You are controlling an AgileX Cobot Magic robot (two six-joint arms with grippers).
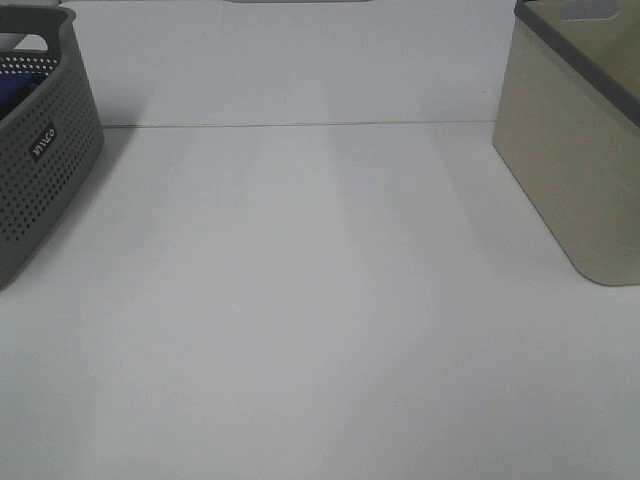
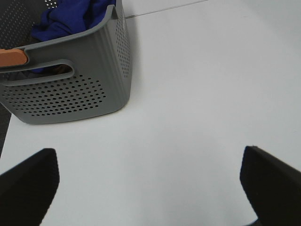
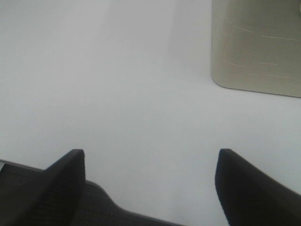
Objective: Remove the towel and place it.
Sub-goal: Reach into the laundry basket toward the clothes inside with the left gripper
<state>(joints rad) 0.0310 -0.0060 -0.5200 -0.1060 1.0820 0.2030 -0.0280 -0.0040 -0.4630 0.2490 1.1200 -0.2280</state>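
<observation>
The royal-blue towel [image 2: 70, 16] lies bunched inside the grey perforated basket [image 2: 70, 94]. In the exterior view only a sliver of the towel [image 1: 12, 92] shows over the rim of that basket [image 1: 40, 170] at the far left. My left gripper [image 2: 148, 188] is open and empty, high over the white table, short of the basket's handle side. My right gripper [image 3: 150, 188] is open and empty near the table's front edge, apart from the beige basket [image 3: 256, 47]. Neither gripper shows in the exterior view.
The beige basket [image 1: 575, 150] with a grey rim stands at the far right. An orange item [image 2: 13, 57] rests on the grey basket's rim. The white table [image 1: 320, 320] spans between the baskets; its front edge [image 3: 28, 167] shows in the right wrist view.
</observation>
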